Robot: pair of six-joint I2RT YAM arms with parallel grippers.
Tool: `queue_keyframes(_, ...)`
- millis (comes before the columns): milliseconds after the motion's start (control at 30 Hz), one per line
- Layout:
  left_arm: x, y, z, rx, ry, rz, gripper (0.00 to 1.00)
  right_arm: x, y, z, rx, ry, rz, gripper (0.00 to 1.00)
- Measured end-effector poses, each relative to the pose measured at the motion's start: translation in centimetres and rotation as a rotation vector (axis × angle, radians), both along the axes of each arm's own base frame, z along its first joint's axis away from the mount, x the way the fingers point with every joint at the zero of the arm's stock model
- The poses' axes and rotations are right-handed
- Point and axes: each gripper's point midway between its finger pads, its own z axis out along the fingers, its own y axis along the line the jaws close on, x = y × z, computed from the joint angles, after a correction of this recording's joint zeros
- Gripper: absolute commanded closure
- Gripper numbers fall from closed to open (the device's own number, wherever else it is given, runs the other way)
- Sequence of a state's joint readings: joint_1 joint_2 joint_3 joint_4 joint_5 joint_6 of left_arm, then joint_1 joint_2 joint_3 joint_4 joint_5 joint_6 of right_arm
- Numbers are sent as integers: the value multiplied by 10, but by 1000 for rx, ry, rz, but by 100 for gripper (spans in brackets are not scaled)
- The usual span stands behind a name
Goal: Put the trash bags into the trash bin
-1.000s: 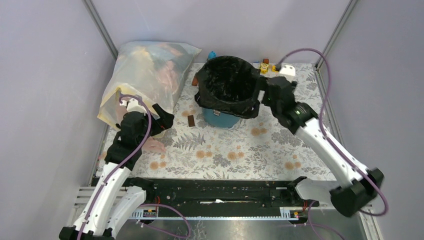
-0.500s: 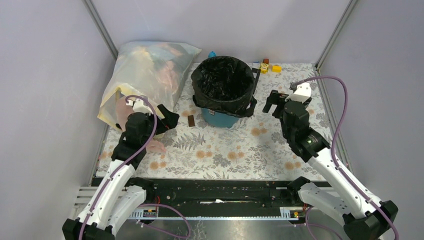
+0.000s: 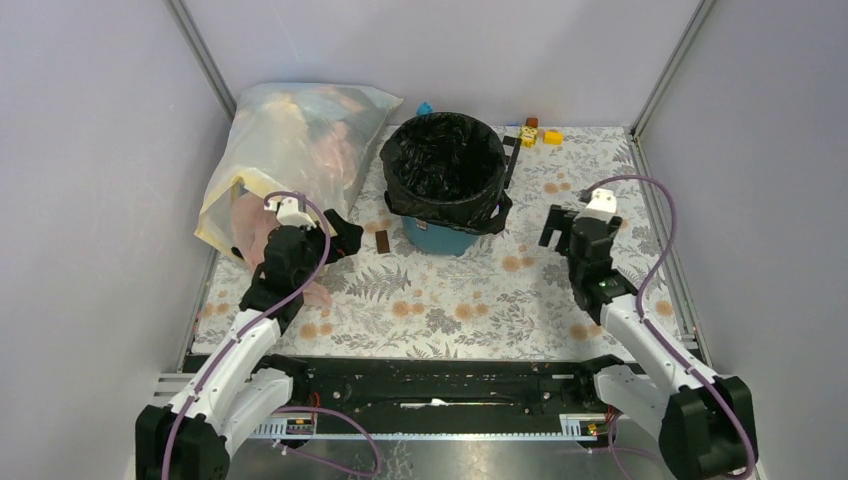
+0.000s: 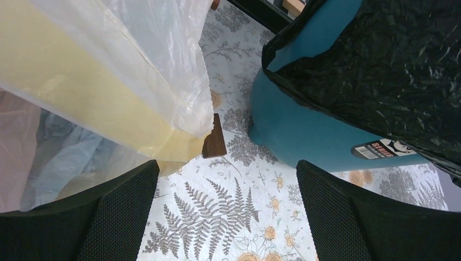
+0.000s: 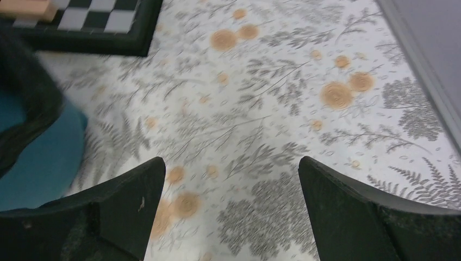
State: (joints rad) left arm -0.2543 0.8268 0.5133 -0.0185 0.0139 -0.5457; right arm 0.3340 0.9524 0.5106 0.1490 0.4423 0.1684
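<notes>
Far left: yellowish bag of clothes (image 3: 290, 150), left gripper (image 3: 345, 236) just beside it, jaws wide apart, empty. Middle: black trash bag (image 3: 445, 160) lining teal trash bin (image 3: 440, 238), folded over its rim. Right: right gripper (image 3: 560, 228), jaws wide apart, empty, apart from bin

Top cam: I see only the trash bin (image 3: 440, 238) base, rest under the trash bag (image 3: 445, 165). The bits (image 3: 530, 132) behind bin are too small to ID. R wrist cam blurred; bin cut by left edge.
</notes>
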Motion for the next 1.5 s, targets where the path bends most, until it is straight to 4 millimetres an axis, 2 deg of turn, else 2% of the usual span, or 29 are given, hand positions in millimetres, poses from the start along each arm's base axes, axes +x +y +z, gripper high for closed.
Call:
queue_keyframes(100, 4, 1, 4, -6, -33, 10, 1, 13, -27, -1, 29, -16, -64, 0)
queue_keyframes(233, 8, -3, 15, -34, -80, 2, 1, 25, -32, -11, 17, -79, -40, 0)
queue_keyframes(267, 9, -4, 18, -41, -93, 0, 1, 24, -33, -21, 5, -87, -32, 0)
queue_keyframes(400, 8, -4, 33, -49, -147, -6, 1, 10, -39, -83, -72, -3, -12, 0)
queue_keyframes(500, 10, -4, 43, -40, -195, -12, 1, 8, -45, -106, -110, 17, -23, 0)
queue_keyframes(600, 16, -6, 41, -25, -202, -24, 1, 16, -51, -109, -117, -19, -55, 0)
queue_keyframes(733, 28, -16, 20, -11, -158, -63, 1, 23, -61, -113, -110, -36, -88, 0)
queue_keyframes(900, 37, -27, 4, 39, -117, -99, 1, 30, -67, -102, -91, -84, -113, 0)
queue_keyframes(967, 38, -32, 12, 77, -128, -93, 1, 32, -67, -100, -88, -95, -114, 0)
queue_keyframes(1167, 34, -33, 73, 125, -292, -44, 1, 33, -67, -96, -83, -110, -116, 0)
queue_keyframes(1233, 38, -34, 78, 132, -322, -43, 1, 33, -67, -96, -83, -111, -116, 0)
queue_keyframes(1300, 45, -37, 70, 147, -314, -49, 1, 34, -67, -95, -83, -114, -116, 0)
queue_keyframes(1400, 58, -38, 35, 186, -236, -61, 1, 34, -67, -95, -82, -118, -116, 0)
queue_keyframes(1500, 64, -17, -1, 224, -159, -30, 1, 34, -67, -94, -82, -122, -116, 0)
